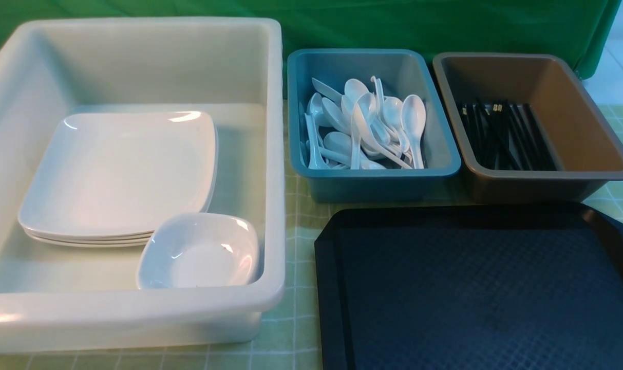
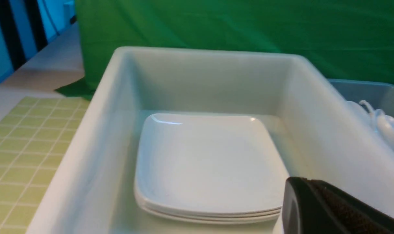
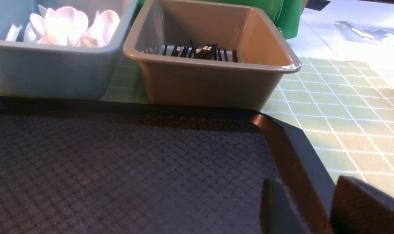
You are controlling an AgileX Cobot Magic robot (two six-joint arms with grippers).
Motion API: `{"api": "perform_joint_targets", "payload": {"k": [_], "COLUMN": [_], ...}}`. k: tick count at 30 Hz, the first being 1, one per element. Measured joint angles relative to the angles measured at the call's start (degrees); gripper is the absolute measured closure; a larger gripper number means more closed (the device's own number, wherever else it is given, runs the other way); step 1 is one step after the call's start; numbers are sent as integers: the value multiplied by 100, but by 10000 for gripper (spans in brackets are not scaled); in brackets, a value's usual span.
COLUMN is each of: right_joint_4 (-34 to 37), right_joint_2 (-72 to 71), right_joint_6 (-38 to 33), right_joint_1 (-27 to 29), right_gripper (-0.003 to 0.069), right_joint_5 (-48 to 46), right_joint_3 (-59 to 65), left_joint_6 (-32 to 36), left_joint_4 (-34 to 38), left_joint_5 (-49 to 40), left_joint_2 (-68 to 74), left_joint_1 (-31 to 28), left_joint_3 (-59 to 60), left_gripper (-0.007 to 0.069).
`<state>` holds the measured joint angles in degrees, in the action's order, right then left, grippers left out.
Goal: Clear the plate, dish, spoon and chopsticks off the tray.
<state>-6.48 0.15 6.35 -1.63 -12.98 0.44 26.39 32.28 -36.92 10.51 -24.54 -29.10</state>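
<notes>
Nearest to the lens, the right gripper (image 3: 317, 208) hangs well above the table, its two fingers standing apart with nothing between them. Only one dark finger of the left gripper (image 2: 333, 208) shows, above the near edge of the white tub (image 1: 270, 154), and with nothing seen in it I take it for shut and empty.

From the tray outward: its textured floor is bare in every view. To the tray's left, in the white tub, the plate (image 1: 118, 172) tops a small stack, and a small squarish dish (image 1: 198, 252) sits just beside that stack, nearer the tray. Beyond the tray's far edge stands a blue tub (image 1: 373, 177) piled with white spoons, the spoon (image 1: 413, 123) among them. Next to it a brown tub (image 1: 542, 182) holds the chopsticks (image 1: 506, 136) with other black sticks.

By my reckoning the clearing looks complete. There is little risk now in the withdrawal: the right fingers sit so far above the tray's rim that a lift should not catch it and drag the tray into the brown tub
</notes>
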Motion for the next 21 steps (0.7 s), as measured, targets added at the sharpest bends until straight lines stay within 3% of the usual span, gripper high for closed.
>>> {"api": "perform_joint_targets", "payload": {"k": [12, 21], "right_joint_4": [0, 0], "right_joint_2": [-5, -5], "right_joint_6": [0, 0], "right_joint_1": [0, 0], "right_gripper": [419, 419], "right_joint_5": [1, 1], "right_joint_3": [0, 0], "left_joint_6": [-2778, -2941], "left_joint_4": [-2459, -2620], "left_joint_5": [1390, 2051], "left_joint_2": [-465, -1006], "left_joint_1": [1503, 1831], "left_joint_3": [1710, 2662], "left_gripper": [636, 636]}}
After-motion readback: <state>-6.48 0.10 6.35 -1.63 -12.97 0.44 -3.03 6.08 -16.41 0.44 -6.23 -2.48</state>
